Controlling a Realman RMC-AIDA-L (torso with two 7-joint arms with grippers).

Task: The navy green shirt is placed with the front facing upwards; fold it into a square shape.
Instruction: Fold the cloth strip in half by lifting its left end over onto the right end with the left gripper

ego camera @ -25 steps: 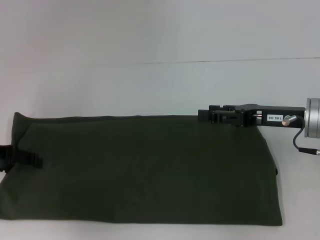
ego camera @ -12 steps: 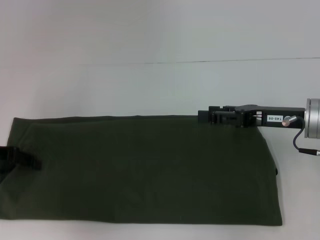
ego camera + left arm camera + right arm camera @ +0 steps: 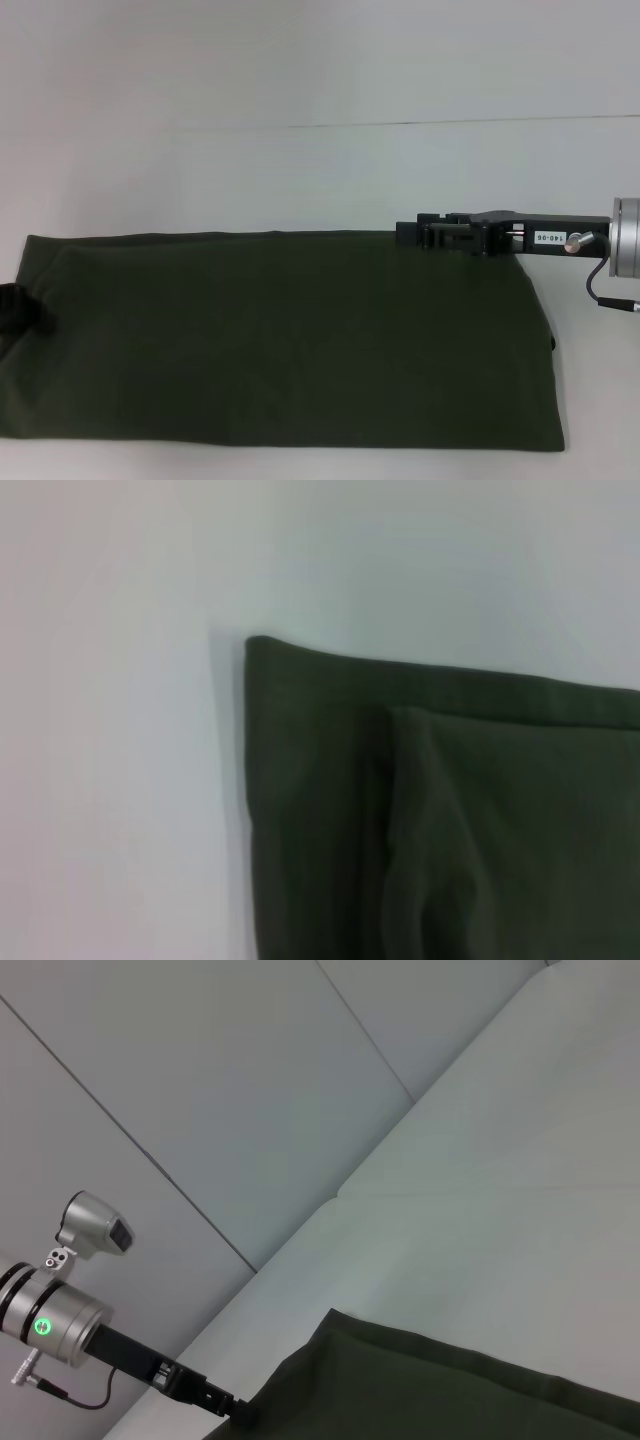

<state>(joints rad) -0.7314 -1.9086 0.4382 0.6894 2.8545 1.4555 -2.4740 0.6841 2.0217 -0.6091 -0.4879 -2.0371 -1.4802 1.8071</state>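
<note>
Pale, plain white tabletop point(image 3: 300, 170) runs back to a grey panelled wall, and the navy green shirt point(image 3: 290, 340), a large dark olive-green cotton garment, lies flat across its near half as a wide folded rectangle with no lettering showing. From the left wrist view one corner of the shirt rests on the white surface, with a second folded layer lying on top, set in from the edge. At the shirt's left edge sits the left gripper point(image 3: 22, 308), a small black shape at the picture's border, touching the cloth; I cannot tell whether its jaws are released or clenched. At the far right corner the right gripper point(image 3: 420, 233), black with a silver wrist behind it, lies level at the shirt's far edge; its jaws likewise cannot be made out
</note>
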